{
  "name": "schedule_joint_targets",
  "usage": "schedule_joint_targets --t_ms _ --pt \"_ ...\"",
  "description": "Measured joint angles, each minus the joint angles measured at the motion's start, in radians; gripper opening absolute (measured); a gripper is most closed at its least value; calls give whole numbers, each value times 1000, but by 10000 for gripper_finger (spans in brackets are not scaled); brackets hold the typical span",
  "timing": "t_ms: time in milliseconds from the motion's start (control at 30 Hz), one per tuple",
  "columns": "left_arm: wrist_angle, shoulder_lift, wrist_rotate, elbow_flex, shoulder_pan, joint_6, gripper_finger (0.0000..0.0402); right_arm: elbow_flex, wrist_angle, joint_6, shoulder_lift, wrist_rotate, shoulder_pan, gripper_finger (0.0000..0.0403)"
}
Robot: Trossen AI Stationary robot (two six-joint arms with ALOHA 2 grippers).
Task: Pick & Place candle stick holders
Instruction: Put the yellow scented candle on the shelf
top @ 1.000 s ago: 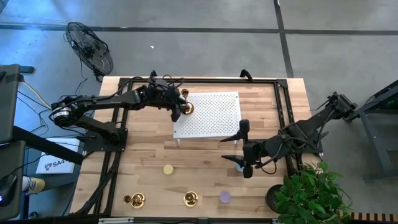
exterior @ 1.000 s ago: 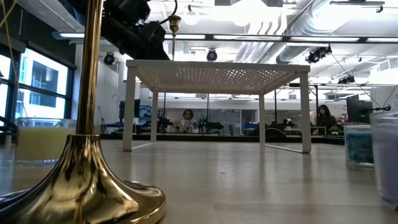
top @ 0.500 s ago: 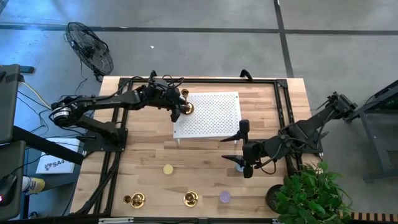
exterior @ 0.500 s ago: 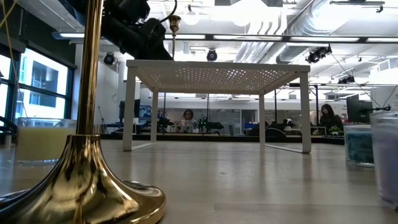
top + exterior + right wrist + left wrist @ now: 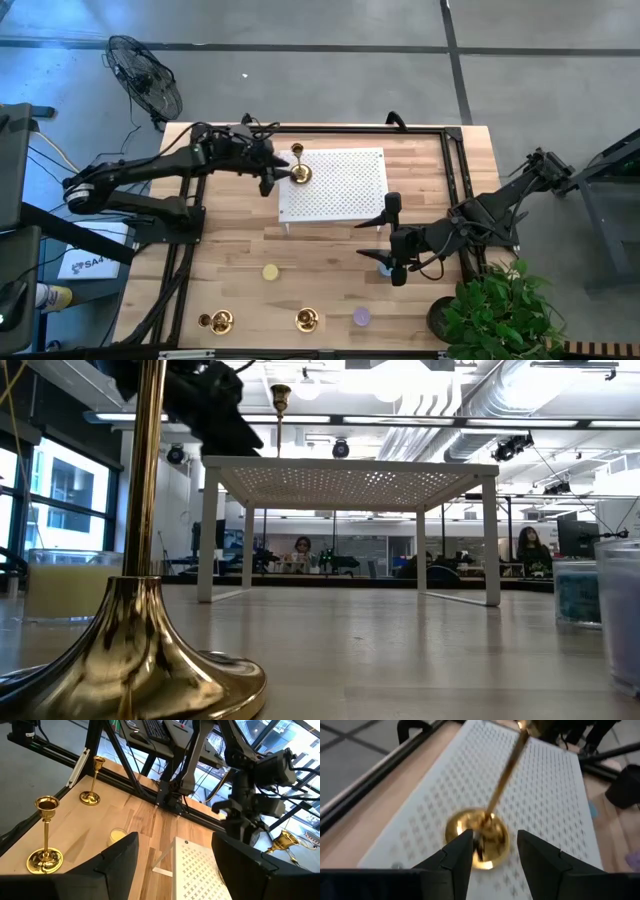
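Observation:
One gold candlestick (image 5: 299,173) stands upright by its round base (image 5: 478,839) on the left part of the white perforated rack (image 5: 345,190). Its cup top shows above the rack in the low view (image 5: 280,397). My left gripper (image 5: 273,174) is open just left of it, and its fingers (image 5: 459,851) stand beside the stem without holding it. Two more gold candlesticks (image 5: 216,321) (image 5: 307,320) stand near the table's near edge. My right gripper (image 5: 394,264) is open and empty, right of the table's middle.
A yellow disc (image 5: 270,272) and a purple disc (image 5: 361,317) lie on the wooden table, and a blue disc (image 5: 383,268) lies partly under my right gripper. A black frame (image 5: 330,129) runs round the table. A plant (image 5: 495,310) stands at the near right corner.
My left gripper has moved a little up and to the left, beside the candlestick. The candlestick stays upright on the white rack.

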Motion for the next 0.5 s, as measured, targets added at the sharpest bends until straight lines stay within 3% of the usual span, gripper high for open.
schedule_joint_targets --t_ms 267,500 --pt "-297 -115 52 0 0 -26 152 0 -6 0 0 0 0 247" --pt "-492 -214 160 0 0 -79 152 0 -10 0 0 -3 0 247"
